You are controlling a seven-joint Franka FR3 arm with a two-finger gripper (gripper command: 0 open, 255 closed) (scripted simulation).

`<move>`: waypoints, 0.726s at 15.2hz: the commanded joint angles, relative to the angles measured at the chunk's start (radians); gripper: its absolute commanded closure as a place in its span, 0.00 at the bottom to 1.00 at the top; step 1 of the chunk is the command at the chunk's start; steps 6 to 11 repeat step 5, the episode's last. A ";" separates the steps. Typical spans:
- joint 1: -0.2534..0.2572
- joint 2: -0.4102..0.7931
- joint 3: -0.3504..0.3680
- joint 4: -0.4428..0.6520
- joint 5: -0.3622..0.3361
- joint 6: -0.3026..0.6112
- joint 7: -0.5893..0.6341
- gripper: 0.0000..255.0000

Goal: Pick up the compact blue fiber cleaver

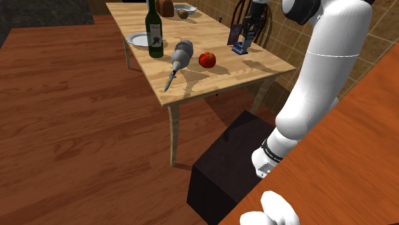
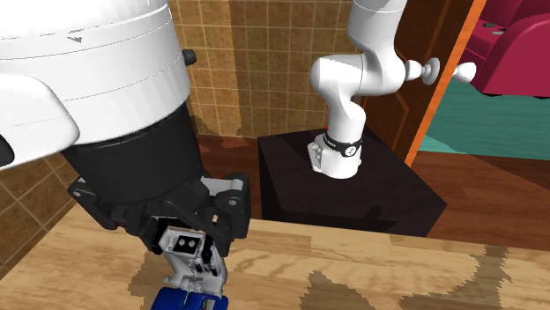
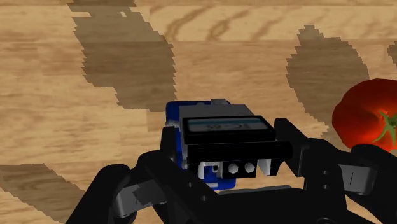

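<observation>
Gripper: I read its fingers open around the cleaver | cleaver: short blue body, black block with grey face, on the table right of the shoulder view's centre | tomato near it | farther: plate, bottle at its rim.

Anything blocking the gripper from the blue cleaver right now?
Nothing visible does. The gripper is right at the blue cleaver on the wooden table. The tomato lies off to one side, apart from both.
</observation>
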 commanded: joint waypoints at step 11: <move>-0.006 0.004 -0.002 0.059 0.001 -0.055 0.000 1.00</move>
